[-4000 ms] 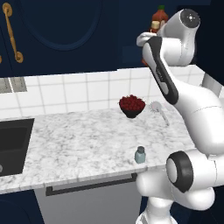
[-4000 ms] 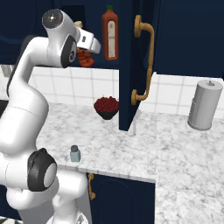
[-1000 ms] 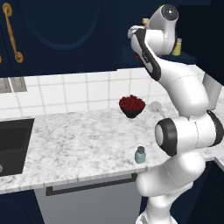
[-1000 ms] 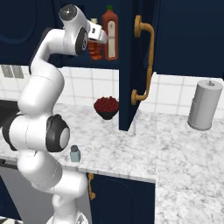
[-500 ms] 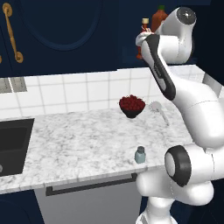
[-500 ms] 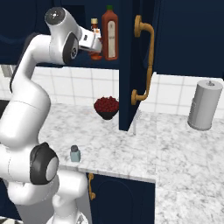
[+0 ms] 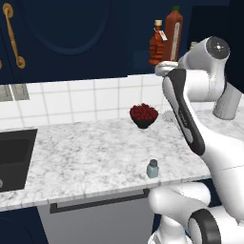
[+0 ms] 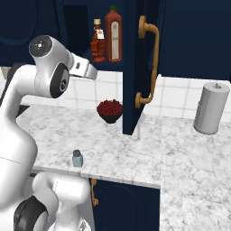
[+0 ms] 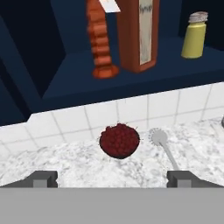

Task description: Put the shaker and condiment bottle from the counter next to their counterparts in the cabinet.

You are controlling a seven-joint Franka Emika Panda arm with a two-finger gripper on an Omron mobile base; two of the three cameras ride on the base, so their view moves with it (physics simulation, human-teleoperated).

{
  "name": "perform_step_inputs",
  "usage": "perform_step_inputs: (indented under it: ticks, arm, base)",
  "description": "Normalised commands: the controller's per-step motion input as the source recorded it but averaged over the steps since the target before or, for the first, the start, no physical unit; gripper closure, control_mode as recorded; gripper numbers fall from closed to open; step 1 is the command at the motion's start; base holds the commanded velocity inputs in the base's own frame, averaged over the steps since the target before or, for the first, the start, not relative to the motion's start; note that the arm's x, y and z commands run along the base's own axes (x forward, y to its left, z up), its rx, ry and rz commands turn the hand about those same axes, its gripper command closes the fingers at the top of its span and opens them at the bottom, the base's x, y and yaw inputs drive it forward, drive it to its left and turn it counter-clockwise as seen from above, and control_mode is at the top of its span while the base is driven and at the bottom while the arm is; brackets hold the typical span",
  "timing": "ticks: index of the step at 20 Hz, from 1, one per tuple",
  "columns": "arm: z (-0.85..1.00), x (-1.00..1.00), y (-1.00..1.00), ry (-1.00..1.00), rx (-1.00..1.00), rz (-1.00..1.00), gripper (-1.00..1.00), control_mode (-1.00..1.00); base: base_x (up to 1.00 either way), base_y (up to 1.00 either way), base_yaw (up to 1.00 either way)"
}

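The small red-orange condiment bottle (image 7: 156, 44) (image 8: 97, 43) (image 9: 101, 46) stands upright on the shelf of the navy cabinet (image 9: 144, 83), right beside the tall red bottle with a green cap (image 7: 173, 32) (image 8: 113, 36) (image 9: 140, 37). A small yellow shaker (image 9: 194, 36) stands further right on the same shelf. The pale blue-grey shaker (image 7: 152, 168) (image 8: 77, 158) is on the marble counter (image 7: 95, 152) near its front edge. My gripper (image 9: 112, 178) hangs open and empty, back from the shelf and below it, facing the tiled wall.
A dark bowl of red berries (image 7: 143, 115) (image 9: 119, 140) sits at the back of the counter with a round-headed utensil (image 9: 160, 140) beside it. The open cabinet door with a brass handle (image 8: 151, 63) juts out at the right. A paper towel roll (image 8: 211, 108) stands beyond it, and a dark sink (image 7: 14, 155) lies left.
My hand has drawn back and down from the cabinet shelf, jaws now open. The condiment bottle now stands beside the tall red bottle. The blue-grey shaker has not moved.
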Motion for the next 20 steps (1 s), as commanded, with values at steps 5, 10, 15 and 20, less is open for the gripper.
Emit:
perform_step_inputs:
  ticks: [5, 10, 15, 20]
  arm:
    - [-0.62, -0.81, 0.06, 0.12, 0.00, 0.03, -1.00, -1.00]
    - [-0.84, -0.59, 0.00, 0.20, 0.00, 0.04, -1.00, -1.00]
    - [-0.76, -0.32, 0.07, 0.15, 0.00, 0.01, -1.00, -1.00]
    - [-0.74, -0.17, 0.19, 0.14, -0.01, 0.00, -1.00, -1.00]
  base:
    - [0.00, 0.00, 0.00]
    - [0.00, 0.00, 0.00]
    - [0.00, 0.00, 0.00]
    - [0.00, 0.00, 0.00]
